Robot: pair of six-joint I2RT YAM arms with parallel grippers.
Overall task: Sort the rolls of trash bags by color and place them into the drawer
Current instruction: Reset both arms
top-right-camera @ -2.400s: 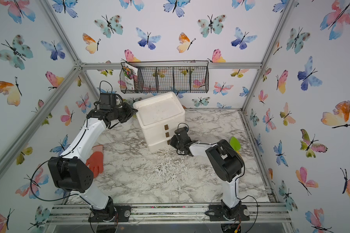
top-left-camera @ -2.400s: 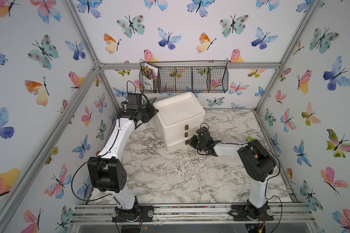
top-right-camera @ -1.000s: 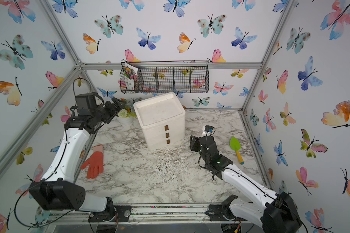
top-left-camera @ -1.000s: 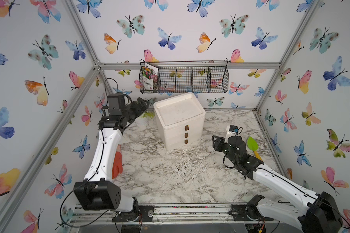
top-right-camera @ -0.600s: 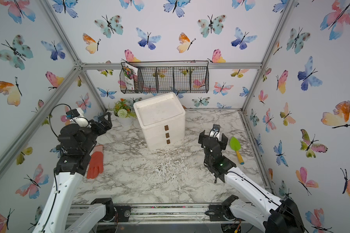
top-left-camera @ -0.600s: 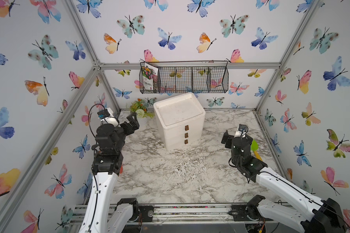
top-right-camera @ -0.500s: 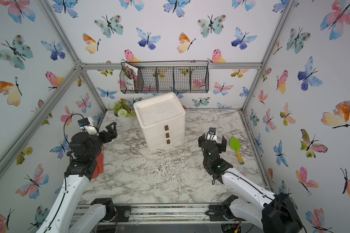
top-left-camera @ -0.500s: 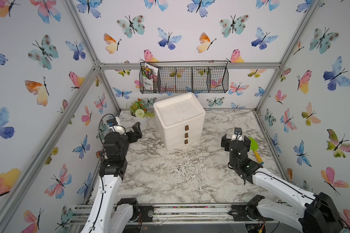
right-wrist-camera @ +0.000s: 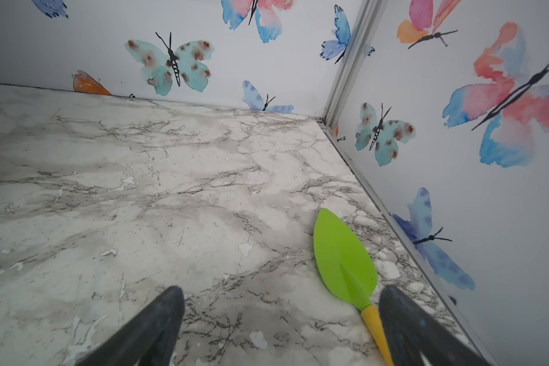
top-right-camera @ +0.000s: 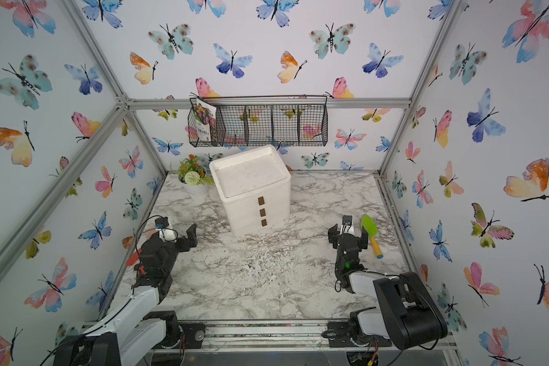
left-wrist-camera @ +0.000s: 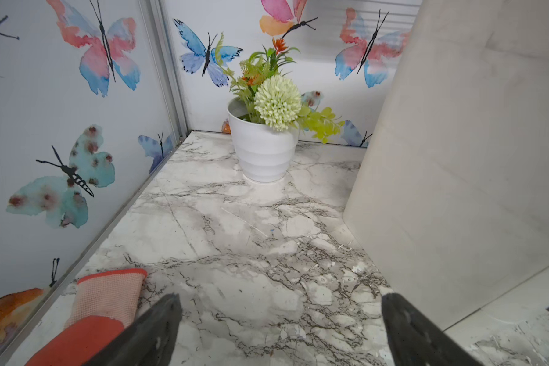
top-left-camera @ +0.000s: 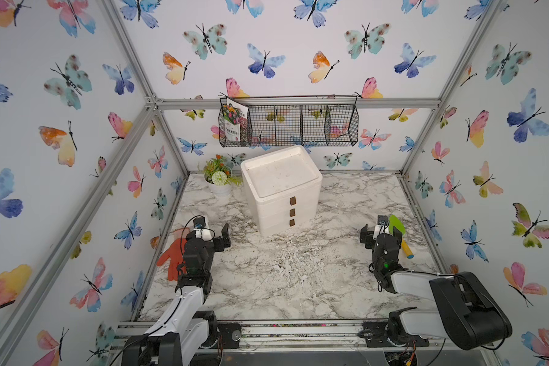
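No rolls of trash bags show in any view. The white drawer unit (top-left-camera: 286,196) (top-right-camera: 254,193) stands at the back middle of the marble table, its three brown-handled drawers all shut. My left gripper (top-left-camera: 213,236) (top-right-camera: 179,236) (left-wrist-camera: 281,299) is open and empty, low over the table at the front left, well short of the unit, whose side wall (left-wrist-camera: 457,158) fills part of the left wrist view. My right gripper (top-left-camera: 380,233) (top-right-camera: 347,234) (right-wrist-camera: 282,291) is open and empty at the front right, beside the trowel.
A green trowel with a yellow handle (top-left-camera: 396,226) (top-right-camera: 370,226) (right-wrist-camera: 343,260) lies by the right wall. An orange glove (top-left-camera: 171,253) (left-wrist-camera: 105,298) lies by the left wall. A white flower pot (top-left-camera: 219,182) (left-wrist-camera: 262,149) stands left of the unit. A wire basket (top-left-camera: 289,125) hangs above. White flakes (top-left-camera: 286,260) litter mid-table.
Both arms have drawn back from the drawer unit toward the front rail and dropped low. The right gripper's jaws have spread wider; the left's have opened too.
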